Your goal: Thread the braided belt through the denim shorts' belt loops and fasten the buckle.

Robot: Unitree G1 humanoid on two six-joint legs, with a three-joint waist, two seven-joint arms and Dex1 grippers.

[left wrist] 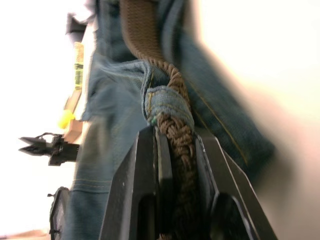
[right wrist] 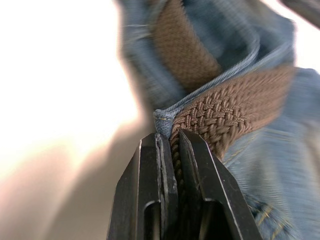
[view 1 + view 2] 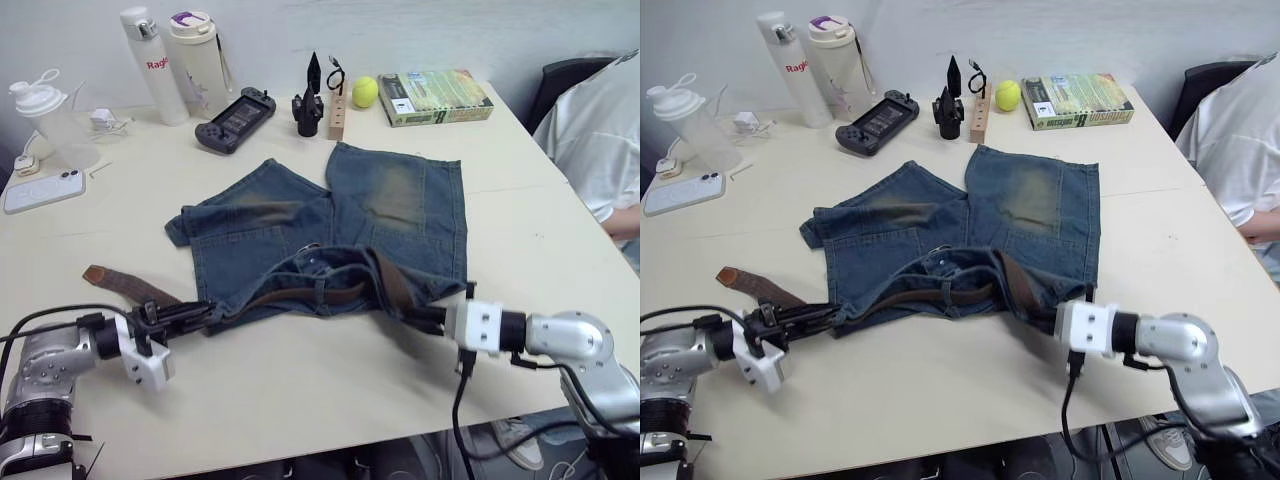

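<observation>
The faded blue denim shorts (image 3: 330, 235) are lying in the middle of the pale wooden worktop (image 3: 300, 400), waistband held up toward the robot, legs pointing away. The dark-brown braided belt (image 3: 310, 295) is running along the waistband, its tan-tipped end (image 3: 98, 273) trailing onto the worktop to the left. The left hand (image 3: 195, 315) is sitting at the waistband's left end, the right hand (image 3: 425, 318) at its right end. Behind the shorts, from left to right, are standing a clear shaker bottle (image 3: 45, 120), two tall white bottles (image 3: 175, 65), a black handheld game console (image 3: 235, 120), a yellow tennis ball (image 3: 365, 92) and a green book (image 3: 435, 97). A white phone (image 3: 45, 190) is lying at the far left.
</observation>
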